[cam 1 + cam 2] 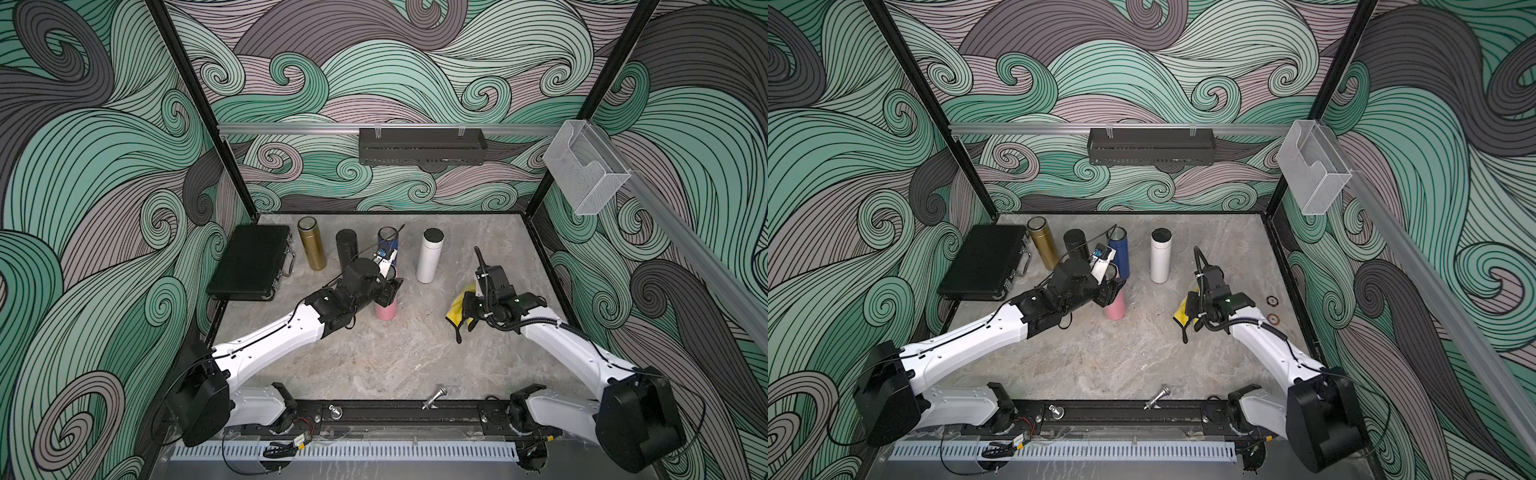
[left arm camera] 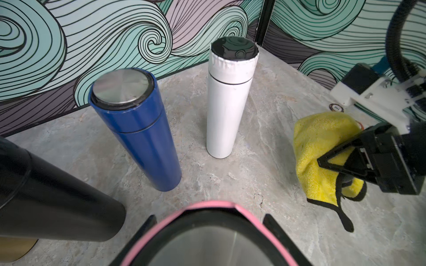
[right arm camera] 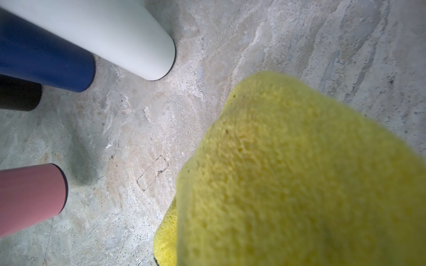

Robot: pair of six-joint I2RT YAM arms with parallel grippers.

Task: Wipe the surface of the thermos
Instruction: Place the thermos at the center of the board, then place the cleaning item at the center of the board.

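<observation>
While in left hand (image 2: 209, 217), thermos (image 1: 385, 311) upright

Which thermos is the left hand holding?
The pink thermos, forward of the row, gripped at its top by the left hand. The gold thermos, black thermos, blue thermos and white thermos stand free behind.

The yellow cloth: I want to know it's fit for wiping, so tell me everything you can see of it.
The yellow cloth looks like plush microfibre with black edging and a black strap dangling from its lower corner. It is bunched and folded, pinched in the shut right gripper, and hangs apart from the white thermos. Whether its lowest fold rests on the table cannot be told.
</observation>
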